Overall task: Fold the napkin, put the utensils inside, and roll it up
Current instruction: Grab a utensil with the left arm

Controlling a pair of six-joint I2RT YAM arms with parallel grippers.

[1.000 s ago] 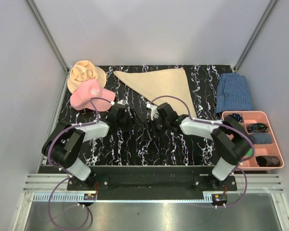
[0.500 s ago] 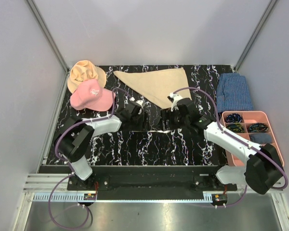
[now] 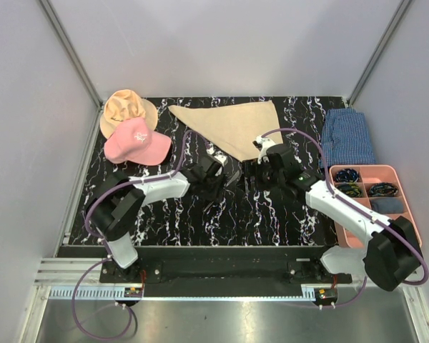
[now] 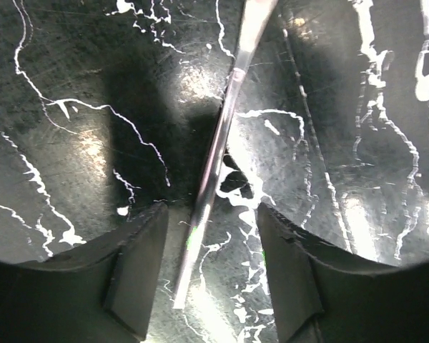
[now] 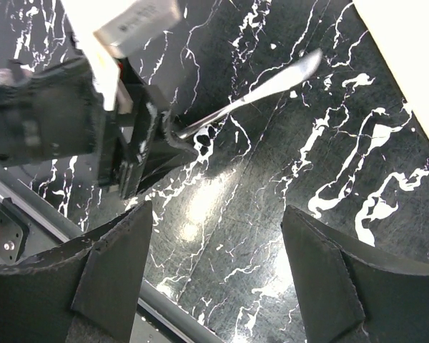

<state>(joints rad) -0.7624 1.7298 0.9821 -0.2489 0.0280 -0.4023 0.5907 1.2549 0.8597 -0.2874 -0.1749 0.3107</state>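
Picking up a utensil (image 4: 225,128) seems the step: the left pincer (image 4: 211,221) straddles it, released, on the bench (image 3: 272,214) below the far napkin (image 3: 236,125); next, clench squarely. The right pincer (image 5: 216,214) hovers released, empty

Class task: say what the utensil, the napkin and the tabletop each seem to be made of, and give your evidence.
Utensil: likely polished metal; it gleams with bright streaks.
Napkin: seemingly soft cloth, matte beige, no glare.
Tabletop: glossy black, white-veined, marble-look; stone or printed laminate cannot be told.
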